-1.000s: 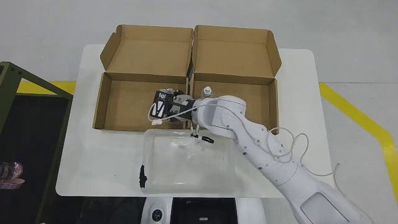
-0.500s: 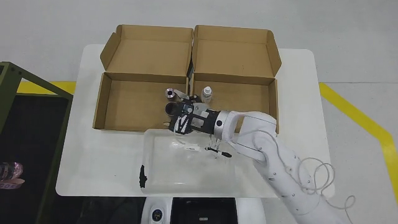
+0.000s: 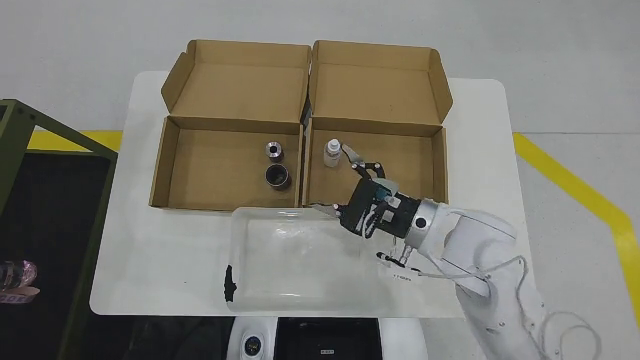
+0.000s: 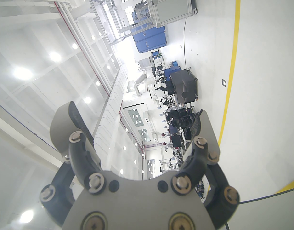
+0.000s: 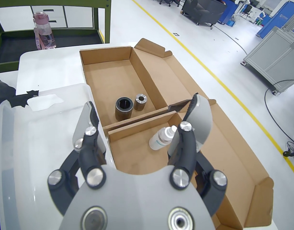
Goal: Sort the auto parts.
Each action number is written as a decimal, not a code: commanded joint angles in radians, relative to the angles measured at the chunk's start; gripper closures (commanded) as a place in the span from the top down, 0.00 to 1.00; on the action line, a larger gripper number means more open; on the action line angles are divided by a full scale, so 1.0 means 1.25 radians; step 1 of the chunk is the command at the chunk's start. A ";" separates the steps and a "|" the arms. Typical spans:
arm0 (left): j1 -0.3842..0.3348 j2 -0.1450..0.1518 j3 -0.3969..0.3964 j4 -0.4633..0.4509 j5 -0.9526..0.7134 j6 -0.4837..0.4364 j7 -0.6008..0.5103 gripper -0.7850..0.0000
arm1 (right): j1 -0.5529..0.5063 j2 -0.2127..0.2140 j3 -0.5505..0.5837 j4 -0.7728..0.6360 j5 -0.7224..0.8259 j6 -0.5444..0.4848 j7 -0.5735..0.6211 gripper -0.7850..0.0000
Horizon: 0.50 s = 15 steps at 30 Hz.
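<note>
**Top view.** We see the right gripper [image 3: 334, 180] hanging above the line where the right box [image 3: 410, 165] meets the clear bin [image 3: 280, 270]. Its jaws are spread wide and hold nothing. On the white desk [image 3: 130, 260] the two open cardboard boxes stand side by side, with the bin just on the near side of them. The left box [image 3: 200, 170] holds a dark sleeve [image 3: 277, 175] by its right wall, with a silver bushing [image 3: 271, 147] just beyond it. A white bottle [image 3: 332, 151] sits at the far left of the right box, close to the wall the two boxes share.

**Left wrist view.** The left gripper [image 4: 137, 108] points up and away into the hall. Its jaws are well apart with nothing between them, far from any part.

**Right wrist view.** Looking along the right arm's open jaws, we find one finger over the bin's rim and the other over the right box, with the cardboard walls between them. Both metal parts stand upright on end, each with its bore facing up. The bottle stands upright. A black scrap [image 5: 29, 95] clings to the bin's left rim.

**What could go wrong.** We judge the main risk to be a descent from this straddling position. A finger could catch the bin's rim or a box wall and shove the light cardboard sideways. That would tip the sleeve and bushing, or knock the bottle out of reach.
</note>
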 commanded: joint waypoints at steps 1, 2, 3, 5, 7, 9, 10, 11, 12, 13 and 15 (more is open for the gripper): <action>0.000 0.000 0.000 0.000 0.000 0.000 0.000 1.00 | -0.033 0.005 0.028 -0.009 -0.009 -0.001 -0.028 0.83; 0.000 0.000 0.000 0.000 0.000 0.000 0.000 1.00 | -0.049 0.008 0.041 -0.012 -0.014 -0.002 -0.042 0.84; 0.000 0.000 0.000 0.000 0.000 0.000 0.000 1.00 | -0.064 0.011 0.055 -0.014 -0.017 0.000 -0.057 0.84; 0.000 0.000 0.000 0.000 0.000 0.000 0.000 1.00 | -0.091 0.015 0.080 -0.019 -0.026 0.002 -0.088 0.86; 0.000 0.000 0.000 0.000 0.000 0.000 0.000 1.00 | -0.118 0.020 0.107 -0.022 -0.037 0.004 -0.119 0.89; 0.000 0.000 0.000 0.000 0.000 0.000 0.000 1.00 | -0.146 0.024 0.134 -0.024 -0.044 0.007 -0.148 0.92; 0.000 0.000 0.000 0.000 0.000 0.000 0.000 1.00 | -0.159 0.026 0.149 -0.025 -0.047 0.008 -0.162 0.93; 0.000 0.000 0.000 0.000 0.000 0.000 0.000 1.00 | -0.171 0.028 0.164 -0.027 -0.050 0.011 -0.176 0.94; 0.000 0.000 0.000 0.000 0.000 0.000 0.000 1.00 | -0.184 0.030 0.179 -0.029 -0.049 0.013 -0.193 0.93; 0.000 0.000 0.000 0.000 0.000 0.000 0.000 1.00 | -0.197 0.032 0.194 -0.030 -0.050 0.015 -0.207 0.95; 0.000 0.000 0.000 0.000 0.000 0.000 0.000 1.00 | -0.221 0.035 0.225 -0.032 -0.052 0.020 -0.233 0.95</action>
